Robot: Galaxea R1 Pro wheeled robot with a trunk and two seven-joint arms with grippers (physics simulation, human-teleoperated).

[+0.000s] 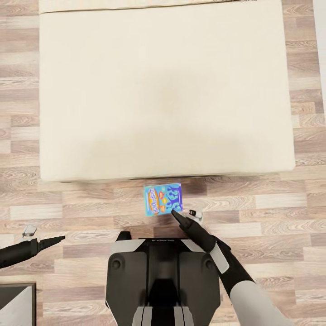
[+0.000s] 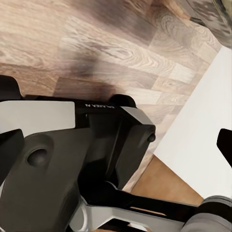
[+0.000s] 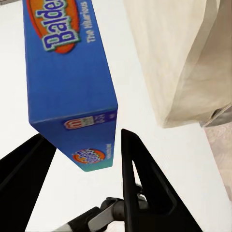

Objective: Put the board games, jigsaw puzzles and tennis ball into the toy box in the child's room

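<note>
A blue board game (image 1: 163,198) with orange lettering hangs over the wood floor just in front of the bed (image 1: 163,90), a large cream mattress. My right gripper (image 1: 175,213) is shut on the box's near corner. In the right wrist view the blue board game (image 3: 67,82) sits with its lower end between the two black fingers (image 3: 142,183), and the bed (image 3: 179,58) lies beyond it. My left gripper (image 1: 61,238) is held low at the left, over the floor. Its fingers (image 2: 9,150) stand far apart, open, with nothing between them.
The robot's dark base (image 1: 163,276) fills the near middle, close to the bed's front edge. A dark grey square object (image 1: 16,303) sits at the near left corner. Wood plank floor (image 1: 253,203) runs along the front and both sides of the bed.
</note>
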